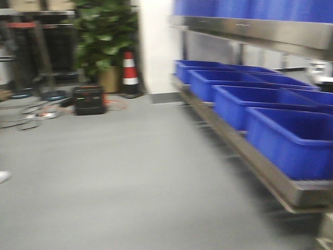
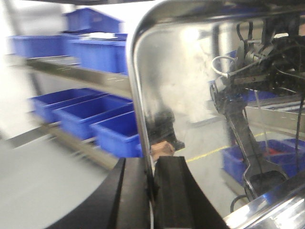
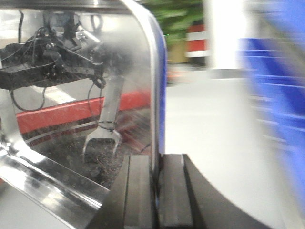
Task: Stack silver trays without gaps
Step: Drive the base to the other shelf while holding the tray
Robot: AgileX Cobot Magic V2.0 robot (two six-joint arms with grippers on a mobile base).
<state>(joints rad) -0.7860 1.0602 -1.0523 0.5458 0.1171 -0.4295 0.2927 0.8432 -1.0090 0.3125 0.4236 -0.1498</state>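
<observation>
A silver tray (image 2: 190, 86) fills the right part of the left wrist view; its mirror-like bottom reflects the other arm. My left gripper (image 2: 151, 191) is shut on the tray's thin rim, one black finger (image 2: 131, 191) outside and one inside. In the right wrist view the same kind of silver tray (image 3: 71, 95) fills the left half. My right gripper (image 3: 156, 191) is shut on its rim, a finger (image 3: 140, 191) on each side. I cannot tell whether both grippers hold one tray. No tray or gripper shows in the front view.
Several blue bins (image 1: 281, 104) stand in a row on a low steel shelf (image 1: 250, 161) at the right, with a steel band (image 1: 260, 28) above. Grey floor (image 1: 114, 172) spreads left. A cone (image 1: 129, 73), plant (image 1: 104, 31) and black box (image 1: 89, 99) stand far back.
</observation>
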